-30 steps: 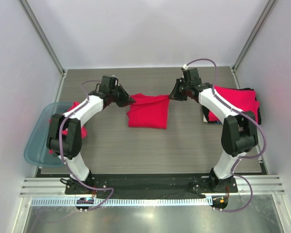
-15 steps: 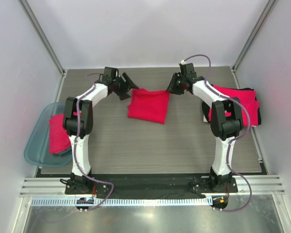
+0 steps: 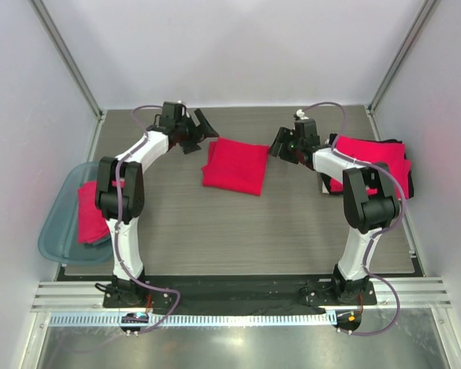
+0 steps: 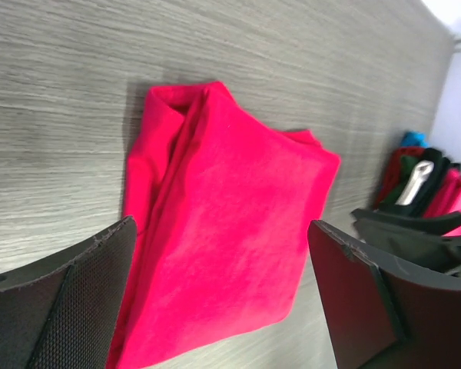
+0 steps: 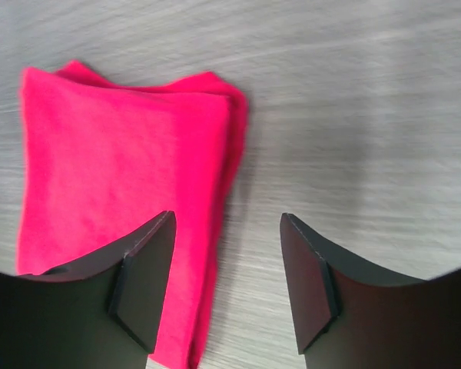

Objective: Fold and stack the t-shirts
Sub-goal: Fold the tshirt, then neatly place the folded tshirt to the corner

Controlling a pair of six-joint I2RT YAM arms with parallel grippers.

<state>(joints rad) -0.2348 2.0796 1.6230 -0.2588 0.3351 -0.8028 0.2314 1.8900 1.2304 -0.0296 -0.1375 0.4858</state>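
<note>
folded red t-shirt [image 3: 235, 165] sits on the table [image 3: 177, 215], between left gripper [image 3: 201, 137] and right gripper [image 3: 281, 146], both spread and empty. It's soft, light, floppy: you'd pinch through all layers at the far corners, which look loose, I think.

This was a robotics lab test cell: plain white wall panels [image 3: 238, 54] framed by bare aluminium corner posts [image 3: 67, 58] closed in a grey wood-grain tabletop [image 3: 230, 231], with slotted aluminium rails [image 3: 61, 294] along its near edge.
</note>
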